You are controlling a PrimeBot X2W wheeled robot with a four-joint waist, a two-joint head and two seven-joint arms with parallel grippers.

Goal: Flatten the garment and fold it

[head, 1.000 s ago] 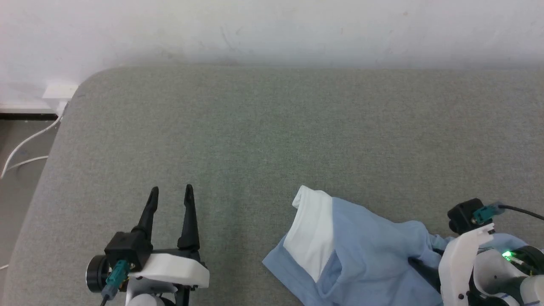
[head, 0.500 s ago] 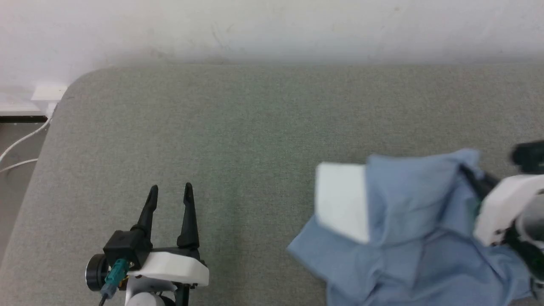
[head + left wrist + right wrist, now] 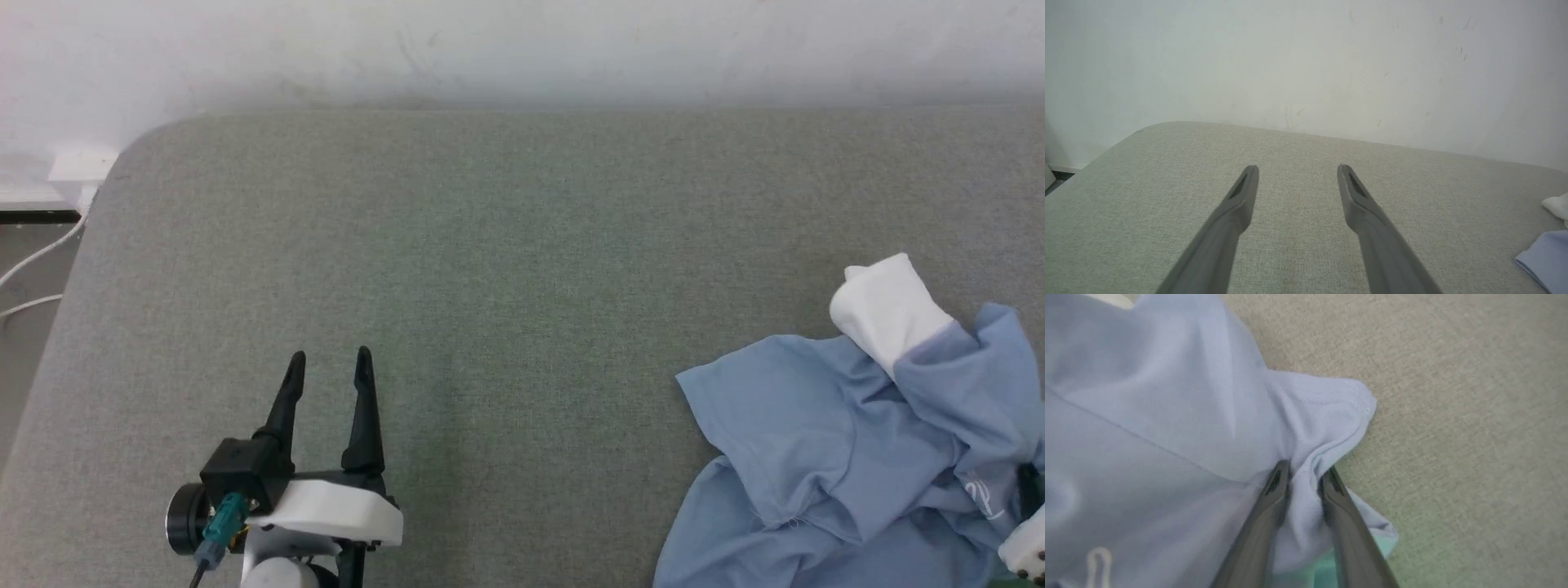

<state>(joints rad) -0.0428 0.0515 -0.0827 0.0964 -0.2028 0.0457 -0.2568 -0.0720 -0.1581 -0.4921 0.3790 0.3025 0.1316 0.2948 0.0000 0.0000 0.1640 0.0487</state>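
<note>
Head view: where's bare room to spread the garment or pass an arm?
Free: the wide grey surface between the wall and the left gripper, and the strip between that open gripper and the left edge of the garment. Crowded: the lower right, where the crumpled garment lies with a fold pinched in the right gripper.

Soft, even light covers the counter point(image 3: 522, 269); a faint grey shadow band lies on the wall point(image 3: 522, 49) just above the counter's far edge. The head view is sharp. In the left wrist view the counter looks paler and its far edge bows. In the right wrist view the garment point(image 3: 1147, 396) on the counter is soft-focused, with a green tint beside the blurred right gripper point(image 3: 1304, 475).
</note>
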